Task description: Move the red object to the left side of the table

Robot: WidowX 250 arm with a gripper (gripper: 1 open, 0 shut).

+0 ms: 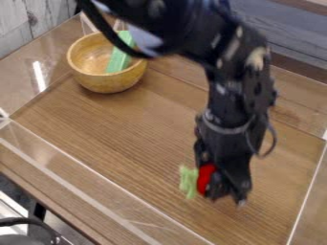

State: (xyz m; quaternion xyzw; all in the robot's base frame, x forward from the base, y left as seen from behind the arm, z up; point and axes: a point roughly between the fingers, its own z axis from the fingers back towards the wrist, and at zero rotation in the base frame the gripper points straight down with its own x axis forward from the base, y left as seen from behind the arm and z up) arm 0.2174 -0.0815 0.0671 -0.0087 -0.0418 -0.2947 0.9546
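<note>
- At the far left, a clear acrylic wall (36,144) runs along the edge of the brown wood-grain table (115,134).
- Toward the back left corner stands a wooden bowl (102,63), and a green block (121,57) leans inside it, its top poking above the rim.
- The middle of the table between the bowl and me is bare wood grain with some glare on it.
- My black arm (192,38) comes in from the top and bends down toward the near right part of the table; the picture is blurred around it.
- My pincer (220,184) points straight down, its jaws drawn tight around the red object (208,179).
- The red object sits between my fingertips, its light green leafy stem sticking out to the left of the pincer.
- Because of the blur I cannot tell for certain whether the red object touches the table or hangs just above it.
- The red object is on the right side of the table, near the front edge and well apart from the bowl.
</note>
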